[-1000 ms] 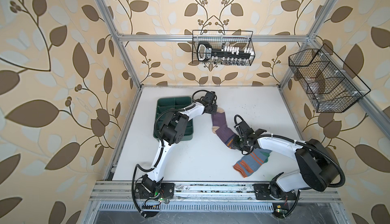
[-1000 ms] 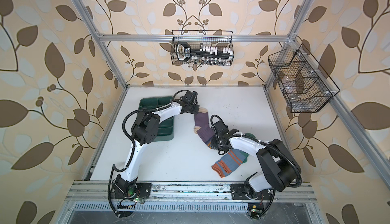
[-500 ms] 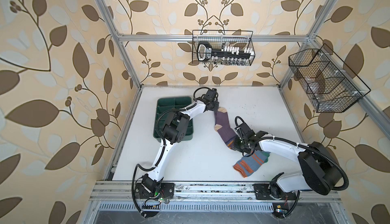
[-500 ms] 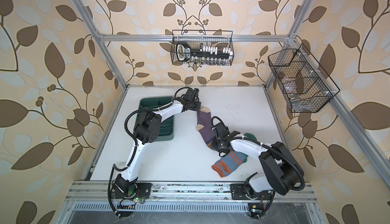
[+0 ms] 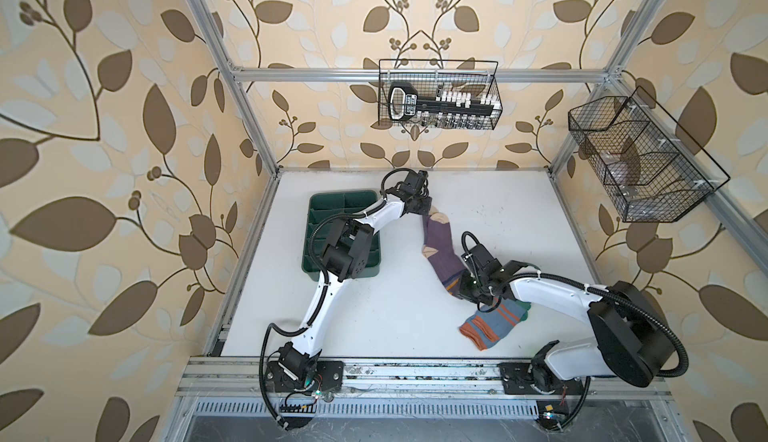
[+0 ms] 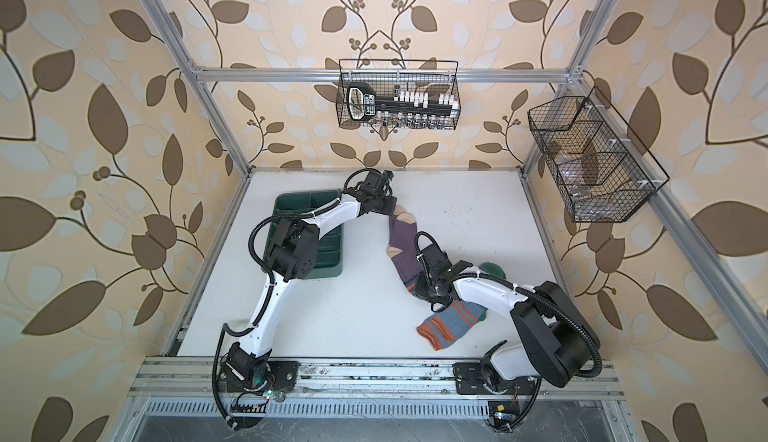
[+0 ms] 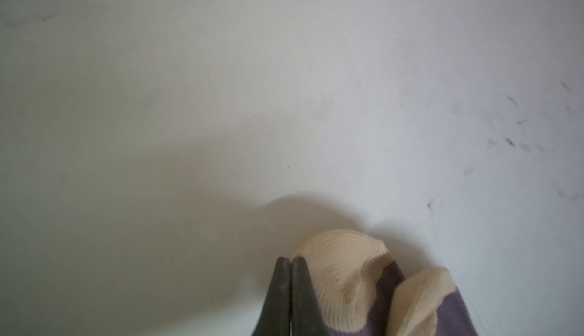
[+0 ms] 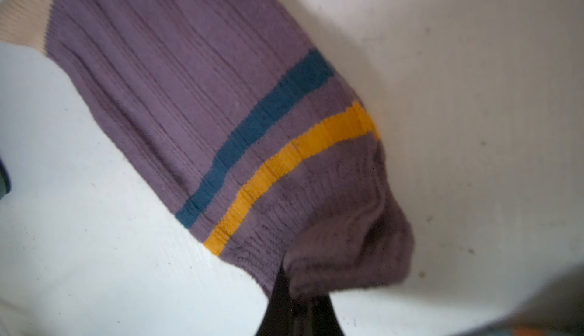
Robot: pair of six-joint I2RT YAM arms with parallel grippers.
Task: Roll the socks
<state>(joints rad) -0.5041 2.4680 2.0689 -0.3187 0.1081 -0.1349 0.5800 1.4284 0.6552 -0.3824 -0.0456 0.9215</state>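
The purple sock (image 5: 438,244) (image 6: 401,240) lies stretched across the middle of the white table, with its beige toe toward the back. My left gripper (image 5: 427,209) (image 6: 390,211) (image 7: 290,260) is shut at that toe (image 7: 341,265). The fabric rests against the side of its fingers and none shows between them. My right gripper (image 5: 460,292) (image 6: 420,291) (image 8: 294,287) is shut on the sock's bunched cuff (image 8: 347,255), just past the orange and blue stripes. The grey-blue sock (image 5: 494,323) (image 6: 451,325) lies near the front, partly under my right arm.
A green divided tray (image 5: 332,211) (image 6: 299,207) stands at the left, partly under my left arm. A wire basket (image 5: 438,101) hangs on the back wall and another wire basket (image 5: 640,161) on the right wall. Metal frame posts edge the table.
My left gripper has edged toward the back wall at the toe and the purple sock lies a little straighter. My right gripper has stayed on the cuff.
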